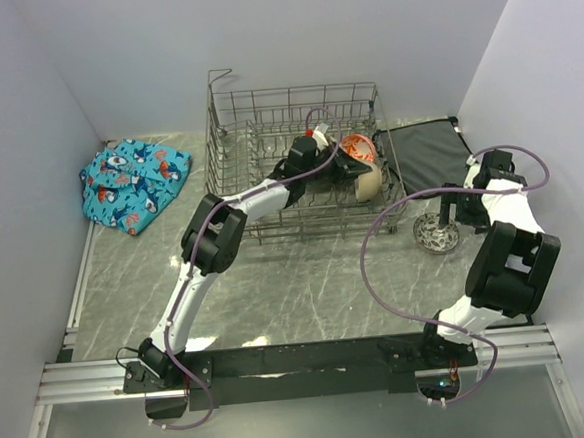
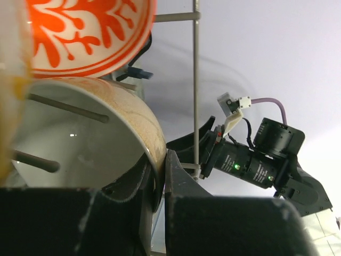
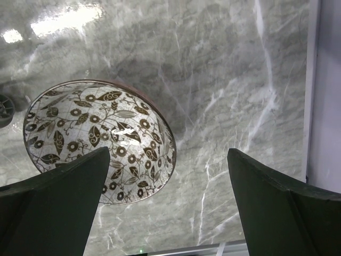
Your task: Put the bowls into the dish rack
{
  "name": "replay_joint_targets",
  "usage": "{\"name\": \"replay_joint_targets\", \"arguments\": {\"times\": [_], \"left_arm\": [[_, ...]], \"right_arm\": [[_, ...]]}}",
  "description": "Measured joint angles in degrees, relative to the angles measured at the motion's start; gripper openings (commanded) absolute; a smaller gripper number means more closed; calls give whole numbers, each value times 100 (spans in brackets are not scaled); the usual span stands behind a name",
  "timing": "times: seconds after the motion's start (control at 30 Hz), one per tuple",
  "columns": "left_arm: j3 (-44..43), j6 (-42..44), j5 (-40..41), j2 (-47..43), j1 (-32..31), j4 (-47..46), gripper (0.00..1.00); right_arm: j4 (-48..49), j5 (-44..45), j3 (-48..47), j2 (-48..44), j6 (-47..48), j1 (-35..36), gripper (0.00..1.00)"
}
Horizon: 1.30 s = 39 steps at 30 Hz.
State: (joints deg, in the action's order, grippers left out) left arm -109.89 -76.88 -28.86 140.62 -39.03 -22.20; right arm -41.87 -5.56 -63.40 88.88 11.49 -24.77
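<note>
Snugly, cream bowl (image 2: 96,149) (left gripper (image 2: 158,173))

Rack (image 1: 229,143) wires and a tine crowd the left gripper (image 2: 159,170); the orange bowl (image 2: 90,32) sits just beside the cream bowl (image 2: 85,138) it pinches. Right of the rack, bare table (image 3: 224,80) rings the patterned bowl (image 3: 98,138), mat (image 1: 428,154) and wall (image 1: 555,110) near.

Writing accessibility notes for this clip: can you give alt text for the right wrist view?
The right gripper, jaws wide open, hangs over a patterned bowl that sits upright on the marble table. The bowl lies off to one side, partly hidden by one finger, not centred between them.
</note>
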Motion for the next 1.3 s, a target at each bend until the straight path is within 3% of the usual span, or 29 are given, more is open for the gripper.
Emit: {"name": "replay_joint_targets", "arguments": {"times": [0.1,0.13,0.17,0.3,0.7,1.03,1.3], "left_arm": [[-9,-2,7,26,15,79,11],[-9,2,11,28,15,79,17],[-9,11,4,28,15,76,31],[-7,269,-52,59,39,7,44],[-111,826,-369,59,155,-402,48],[-101,1696,-282,-466,221,756,51],[-584,2251,210,-708,326,776,52]], "right_arm": [[9,26,-7,11,11,68,100],[9,33,-7,11,17,85,100],[9,42,-7,11,20,105,100],[9,48,-7,11,26,129,100],[7,59,-87,42,37,129,100],[-28,-109,-240,-74,7,129,100],[-76,-334,-240,-597,-87,127,100]]}}
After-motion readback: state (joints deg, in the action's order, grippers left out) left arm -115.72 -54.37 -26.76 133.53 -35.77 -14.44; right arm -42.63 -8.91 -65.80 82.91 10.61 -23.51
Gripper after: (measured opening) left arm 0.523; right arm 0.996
